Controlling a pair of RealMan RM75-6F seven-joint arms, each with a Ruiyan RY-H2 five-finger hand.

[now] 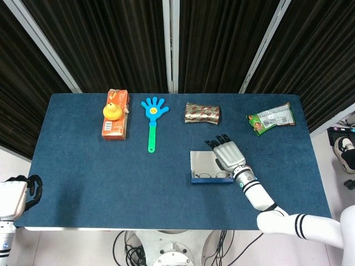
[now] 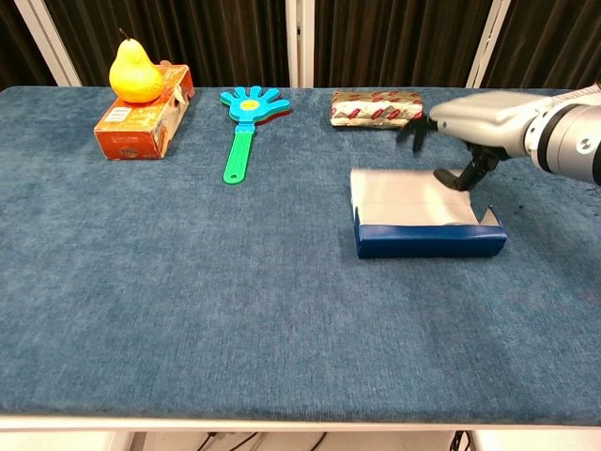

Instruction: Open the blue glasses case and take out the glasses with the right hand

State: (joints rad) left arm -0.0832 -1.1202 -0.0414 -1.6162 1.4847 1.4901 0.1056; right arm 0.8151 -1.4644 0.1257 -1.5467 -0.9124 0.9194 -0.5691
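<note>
Blue case (image 1: 211,169) lay open mid-table, glasses (image 1: 212,175) inside; the right hand (image 1: 228,155), fingers loosely spread and empty, hovered above, next needing to pinch the frame

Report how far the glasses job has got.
Done: the blue glasses case lies open, lid folded back flat. In hand: the right hand hovers over the open lid, holding nothing. Left: the glasses sit in the case's near tray, not yet picked up. The left hand waits off the table's corner.
</note>
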